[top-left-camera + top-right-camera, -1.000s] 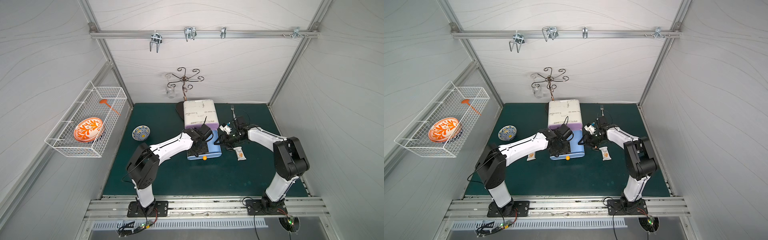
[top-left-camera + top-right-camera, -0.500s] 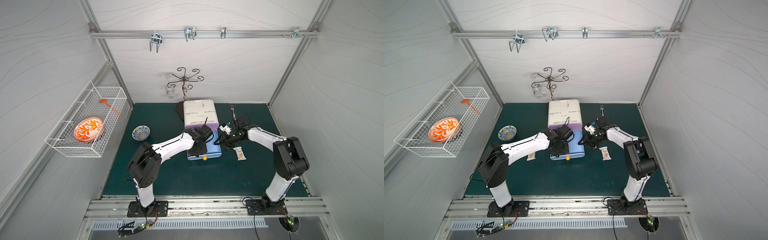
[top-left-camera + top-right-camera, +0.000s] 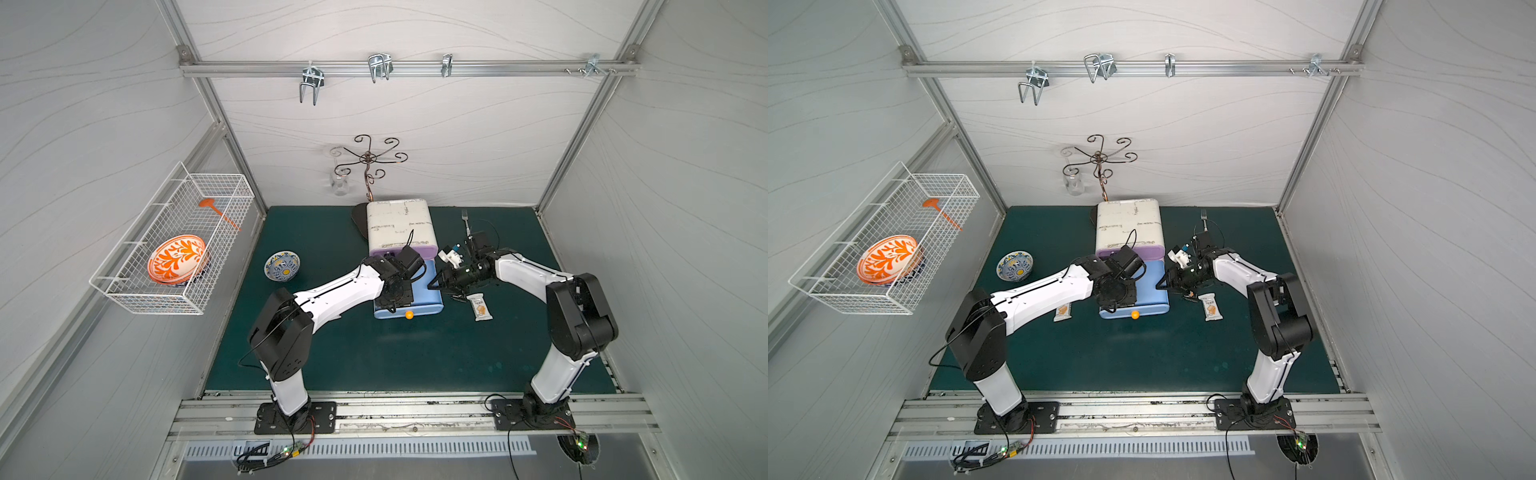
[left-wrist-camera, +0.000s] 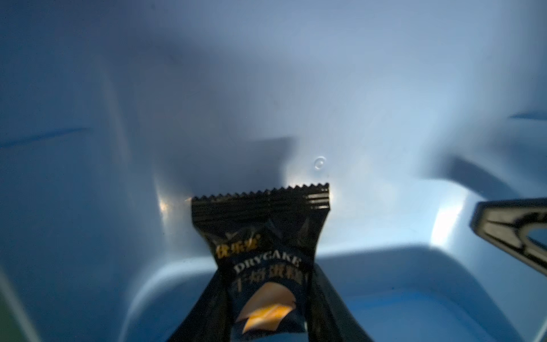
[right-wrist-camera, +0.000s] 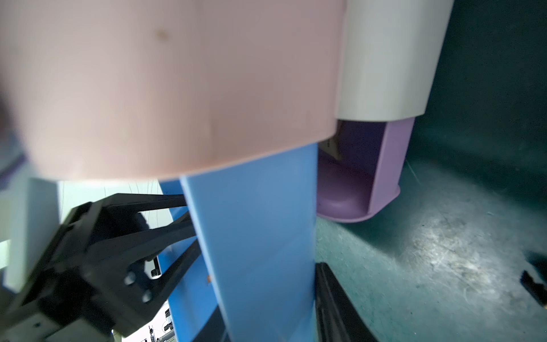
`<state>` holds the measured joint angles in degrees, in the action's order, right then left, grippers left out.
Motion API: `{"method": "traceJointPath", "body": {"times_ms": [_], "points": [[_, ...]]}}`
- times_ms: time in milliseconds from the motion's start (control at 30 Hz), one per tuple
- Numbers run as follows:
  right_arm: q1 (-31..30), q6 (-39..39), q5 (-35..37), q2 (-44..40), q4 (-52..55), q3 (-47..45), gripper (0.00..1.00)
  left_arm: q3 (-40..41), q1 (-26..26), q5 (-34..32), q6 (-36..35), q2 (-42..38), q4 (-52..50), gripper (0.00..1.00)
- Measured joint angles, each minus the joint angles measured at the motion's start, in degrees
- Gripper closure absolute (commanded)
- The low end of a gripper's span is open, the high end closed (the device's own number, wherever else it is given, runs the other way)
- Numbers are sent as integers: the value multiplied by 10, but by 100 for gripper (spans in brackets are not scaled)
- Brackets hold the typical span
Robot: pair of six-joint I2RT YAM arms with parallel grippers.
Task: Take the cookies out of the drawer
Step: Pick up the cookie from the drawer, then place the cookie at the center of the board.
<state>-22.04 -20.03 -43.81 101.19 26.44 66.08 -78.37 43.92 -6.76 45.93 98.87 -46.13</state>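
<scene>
The left gripper [image 4: 268,296] reaches down into the blue drawer [image 4: 296,88]. Its fingers [image 4: 204,314] are closed on a black cookie packet [image 4: 266,234], whose serrated end sticks out past the tips, close to the drawer's floor. The right gripper [image 3: 434,284] sits at the drawer's right side with its two fingers standing apart and the drawer's side wall between them. One of them lies just beside the outside of the drawer's wall, though I cannot tell whether it touches. The drawer is pulled out of a white cabinet [image 3: 397,224]. Above it a purple drawer [image 5: 390,165] is slightly open, with something pale inside that is too hidden to name. A white cookie packet [image 3: 481,307] lies on the mat right of the blue drawer, near the right gripper, and another pale packet [image 3: 1063,312] lies left of it, beside the left arm. A wire basket [image 3: 124,286] on the left wall holds an orange-patterned dish [image 3: 176,259] and an orange utensil [image 3: 216,210].
</scene>
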Motion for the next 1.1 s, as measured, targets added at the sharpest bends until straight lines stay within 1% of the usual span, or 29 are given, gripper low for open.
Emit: {"method": "traceJointPath", "body": {"times_ms": [167, 367, 500, 567, 667, 733, 833, 967, 1100], "points": [[0, 0, 0, 0, 0, 1, 63, -15, -2, -9, -15, -41, -4, 57], [0, 0, 0, 0, 0, 1, 63, -41, -16, -17, -28, -97, -8, 57], [0, 0, 0, 0, 0, 1, 63, -42, -38, -16, -34, -144, -32, 55], [0, 0, 0, 0, 0, 1, 62, -35, -57, -14, -39, -176, -44, 55], [0, -1, 0, 0, 0, 1, 63, 0, -88, -11, -45, -230, -51, 54], [0, -2, 0, 0, 0, 1, 62, 40, -114, -4, -50, -267, -55, 54], [0, -10, 0, 0, 0, 4, 62, 106, -140, 6, -56, -290, -55, 54], [0, -16, 1, 0, -1, 5, 63, 173, -147, 33, -68, -269, -41, 54], [0, -22, 1, 0, -1, 13, 62, 204, -151, 51, -77, -219, -16, 55]]}}
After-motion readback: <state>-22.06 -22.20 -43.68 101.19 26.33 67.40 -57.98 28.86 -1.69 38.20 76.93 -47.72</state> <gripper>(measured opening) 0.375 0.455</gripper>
